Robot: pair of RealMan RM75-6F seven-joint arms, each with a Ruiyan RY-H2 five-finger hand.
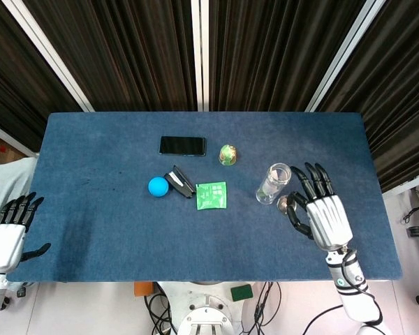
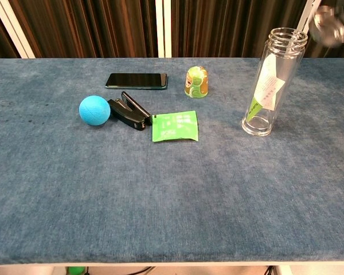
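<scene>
A clear open-topped bottle [image 1: 273,183] [image 2: 272,82] with a paper slip inside stands upright on the blue table [image 1: 91,230]. My right hand [image 1: 322,213] is raised just right of it and pinches a small round metal lid [image 1: 284,203] between thumb and finger, the other fingers spread. In the chest view the lid [image 2: 331,26] shows blurred, high beside the bottle's mouth. My left hand [image 1: 7,234] hangs off the table's left edge, fingers apart, holding nothing.
A black phone [image 1: 182,145] and a small green-yellow domed object [image 1: 228,154] lie toward the back. A blue ball [image 1: 158,186], a black stapler [image 1: 180,181] and a green packet [image 1: 211,195] sit mid-table, left of the bottle.
</scene>
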